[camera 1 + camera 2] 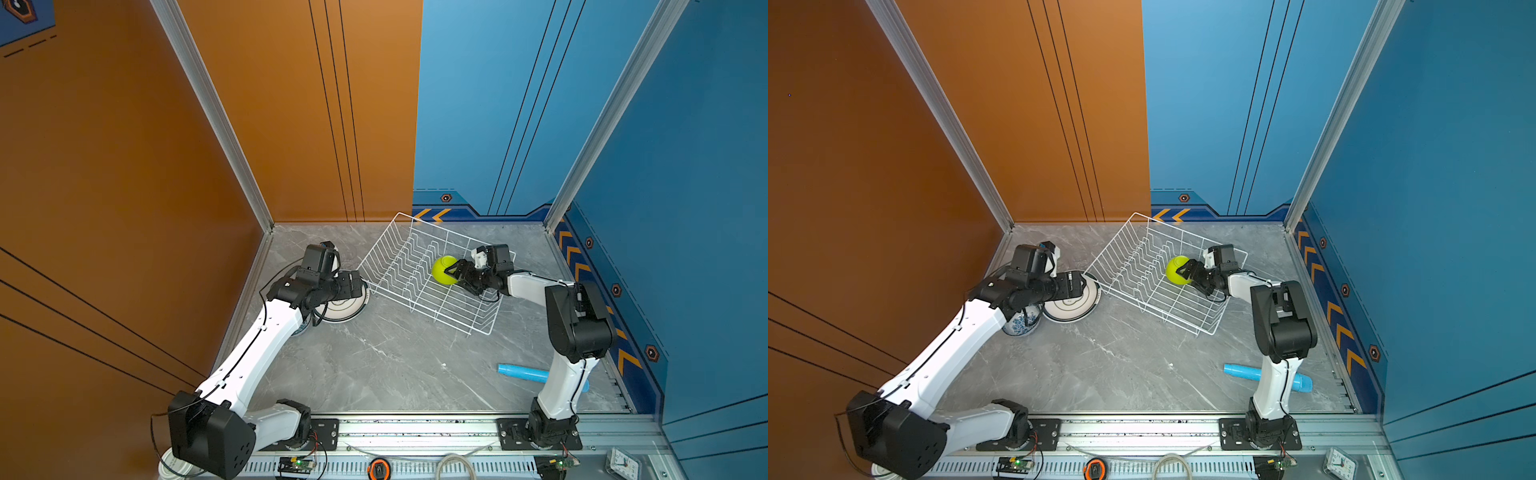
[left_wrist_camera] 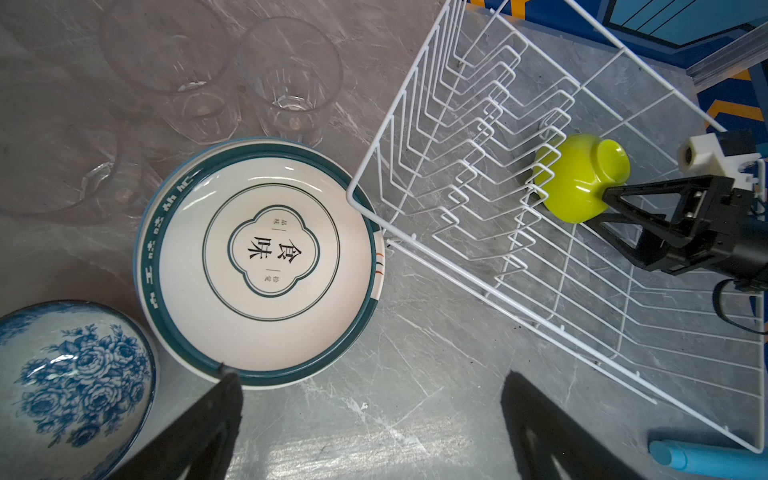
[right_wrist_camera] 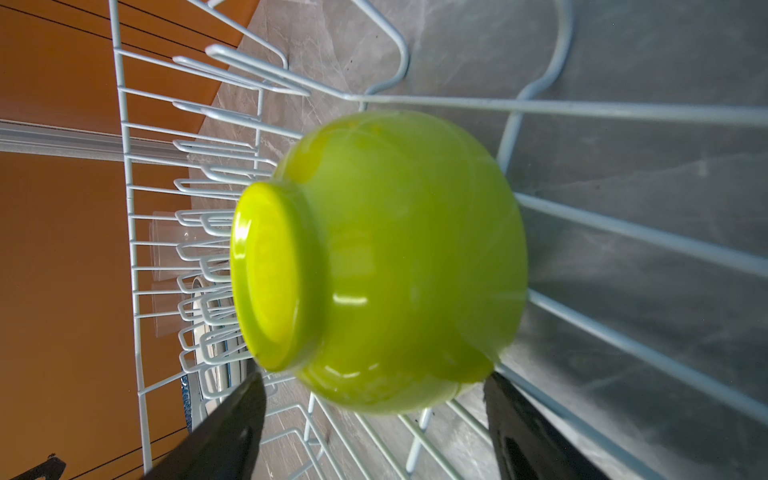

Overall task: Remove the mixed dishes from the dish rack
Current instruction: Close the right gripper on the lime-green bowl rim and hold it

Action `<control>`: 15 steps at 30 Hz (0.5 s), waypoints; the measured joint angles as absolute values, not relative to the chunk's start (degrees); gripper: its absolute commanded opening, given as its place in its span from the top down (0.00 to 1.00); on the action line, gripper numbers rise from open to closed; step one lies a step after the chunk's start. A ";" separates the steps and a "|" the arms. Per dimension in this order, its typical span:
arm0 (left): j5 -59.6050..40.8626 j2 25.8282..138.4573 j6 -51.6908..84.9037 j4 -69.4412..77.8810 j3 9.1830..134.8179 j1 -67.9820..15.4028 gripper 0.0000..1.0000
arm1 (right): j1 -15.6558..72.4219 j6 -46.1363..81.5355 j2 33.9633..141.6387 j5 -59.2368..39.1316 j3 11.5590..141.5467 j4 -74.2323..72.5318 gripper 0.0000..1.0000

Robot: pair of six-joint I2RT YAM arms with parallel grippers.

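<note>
The white wire dish rack [image 1: 399, 266] [image 1: 1133, 270] [image 2: 478, 166] [image 3: 166, 208] stands at the back middle of the table. A lime-green bowl [image 1: 442, 270] [image 1: 1176, 270] [image 2: 577, 178] [image 3: 395, 266] lies in it, tipped with its foot up. My right gripper [image 1: 453, 272] [image 1: 1185, 272] [image 2: 598, 208] [image 3: 374, 378] is open, one fingertip either side of the bowl's near edge. My left gripper [image 1: 357, 286] [image 1: 1084, 286] [image 2: 369, 376] hangs open over a dark-rimmed plate [image 1: 349, 307] [image 1: 1071, 307] [image 2: 257, 266], which tops a small stack left of the rack.
A white-and-blue patterned bowl [image 1: 1019, 326] [image 2: 70, 382] and three clear glass cups [image 2: 291, 79] stand on the table left of the plate. A light blue tube [image 1: 523, 372] [image 1: 1241, 371] [image 2: 706, 457] lies at the front right, partly behind the right arm. Walls enclose three sides.
</note>
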State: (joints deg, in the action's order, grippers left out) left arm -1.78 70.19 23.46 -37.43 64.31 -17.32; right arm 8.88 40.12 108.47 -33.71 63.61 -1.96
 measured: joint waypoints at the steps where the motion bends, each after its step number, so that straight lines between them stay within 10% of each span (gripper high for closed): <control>1: -1.76 70.19 23.46 -37.43 64.31 -17.32 0.02 | 8.88 39.72 107.98 -32.88 63.61 -0.86 0.16; 15: -2.20 71.18 23.49 -37.43 64.36 -17.32 0.02 | 7.05 35.33 106.65 -29.98 70.19 7.42 0.16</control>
